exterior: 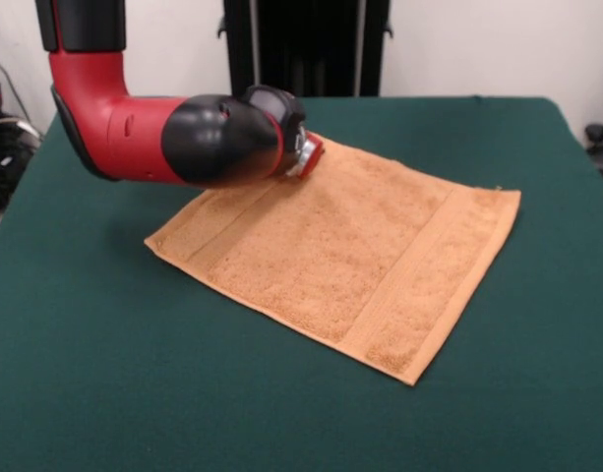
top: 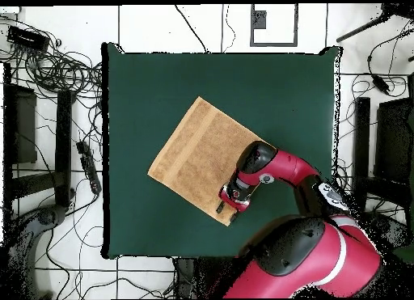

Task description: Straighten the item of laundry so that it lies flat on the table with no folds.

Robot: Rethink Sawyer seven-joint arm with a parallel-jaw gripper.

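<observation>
The towel (exterior: 345, 254) lies spread out on the green table (exterior: 104, 374). It looks flat, and no part of it is folded over that can be seen. It sits turned like a diamond, not lined up with the table's sides. Two flat woven bands run across it, one near each of two opposite edges.

From above, the towel (top: 199, 157) is a little to the 9 o'clock side of the table's middle. Green table (top: 145, 86) shows all the way around it. No box, bowl or basket is on the table, so nothing is inside anything.

The red and black arm (exterior: 134, 123) comes in from the top left in the front view. Its fat black wrist sits over the towel's far corner, at about 11 o'clock from the towel's middle. The gripper (exterior: 306, 155) pokes out from behind the wrist and sits right at that corner. Only a small red and silver bit of it shows there.

From above, the gripper (top: 229, 201) is over the towel's corner at about 5 o'clock. The tip of that corner shows just past the claw. The claw is wide open and not pinching the cloth. Whether it touches the towel cannot be told.
</observation>
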